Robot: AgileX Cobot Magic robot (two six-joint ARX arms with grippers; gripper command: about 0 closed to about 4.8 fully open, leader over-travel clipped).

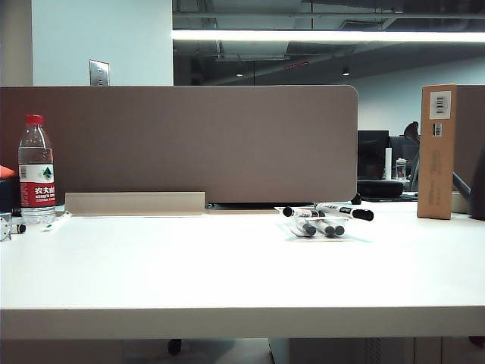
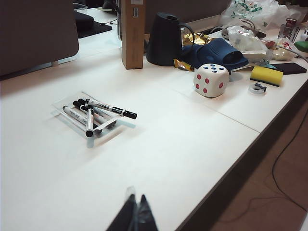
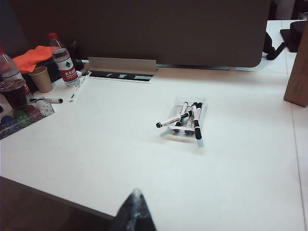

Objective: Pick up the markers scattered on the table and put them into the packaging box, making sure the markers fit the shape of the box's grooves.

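Observation:
Several markers point(image 2: 91, 114) with white barrels and black caps lie bunched in the clear packaging box point(image 2: 61, 102) on the white table point(image 1: 189, 258). One marker point(image 2: 111, 109) lies slanted across the top of the others. In the right wrist view the same markers point(image 3: 191, 115) fill the packaging box point(image 3: 202, 103), with one crossing marker point(image 3: 172, 120) sticking out over its rim. The exterior view shows the markers point(image 1: 326, 220) right of centre and neither arm. My left gripper point(image 2: 136, 206) is shut and empty, well short of the box near the table's edge. My right gripper point(image 3: 136, 196) is also shut and empty.
A brown cardboard box point(image 2: 133, 33), black jug point(image 2: 166, 38), blue slipper point(image 2: 219, 53), spotted dice point(image 2: 211, 80) and yellow sponge point(image 2: 266, 75) crowd one end. A water bottle point(image 1: 35, 171), paper cup point(image 3: 42, 79) and a loose pen point(image 3: 45, 100) stand at the other. A brown partition point(image 1: 182, 144) backs the table.

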